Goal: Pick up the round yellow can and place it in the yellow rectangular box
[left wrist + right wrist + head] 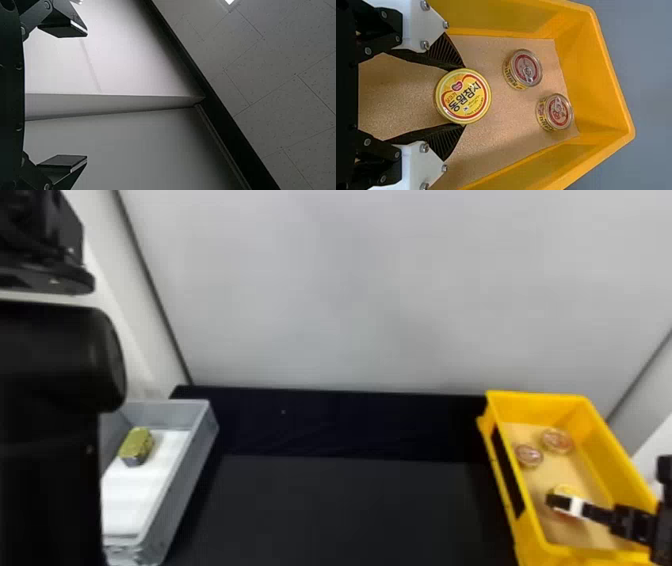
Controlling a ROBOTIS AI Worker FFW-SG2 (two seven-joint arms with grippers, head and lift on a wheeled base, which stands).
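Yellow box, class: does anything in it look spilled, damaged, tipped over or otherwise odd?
Nothing stands out. In the yellow box, the round yellow can is label up between the fingers of the right gripper. Two smaller cans stand lid up on the brown liner. No spill or dent is visible.

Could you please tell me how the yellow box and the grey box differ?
The yellow box is on the robot's right; the grey box is on its left. The yellow box has a brown lining and three round cans; the grey box has a white lining and a green-topped block. Both are open-topped and rectangular.
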